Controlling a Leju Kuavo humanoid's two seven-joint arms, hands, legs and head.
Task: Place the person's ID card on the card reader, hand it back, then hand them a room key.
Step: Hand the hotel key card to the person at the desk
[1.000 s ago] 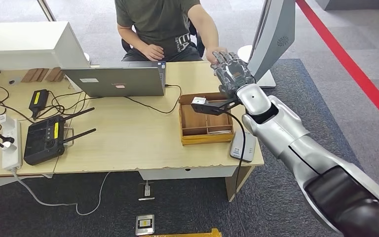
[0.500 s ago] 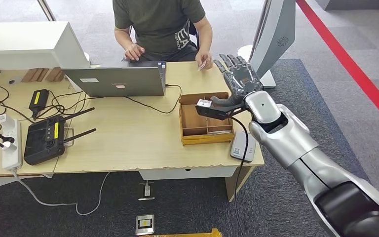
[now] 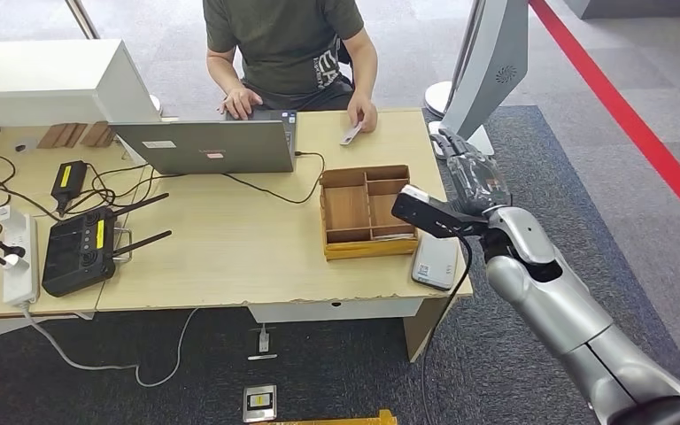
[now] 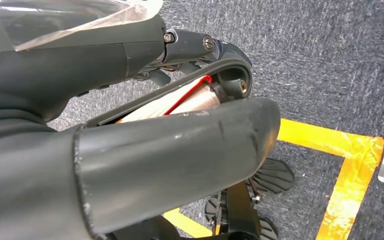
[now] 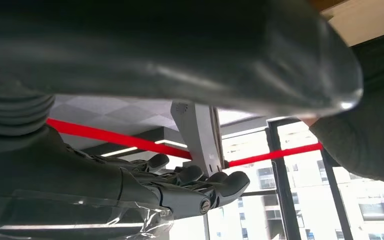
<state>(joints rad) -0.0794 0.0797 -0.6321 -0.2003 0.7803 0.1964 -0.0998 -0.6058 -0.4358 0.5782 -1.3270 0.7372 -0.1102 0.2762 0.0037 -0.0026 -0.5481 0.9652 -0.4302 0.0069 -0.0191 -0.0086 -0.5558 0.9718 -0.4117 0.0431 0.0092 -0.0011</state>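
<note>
Head view, right hand (image 3: 471,180) empty (fingers apart)

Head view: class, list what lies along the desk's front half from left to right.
Power strip → black controller → wooden tray → card reader → right hand.

Even, bright daylight fills the room; the tabletop (image 3: 257,239) shows only soft shadows and no glare. From the right wrist, the windows (image 5: 280,200) behind the hand (image 5: 180,192) blow out white. Both wrist pictures blur close up.
</note>
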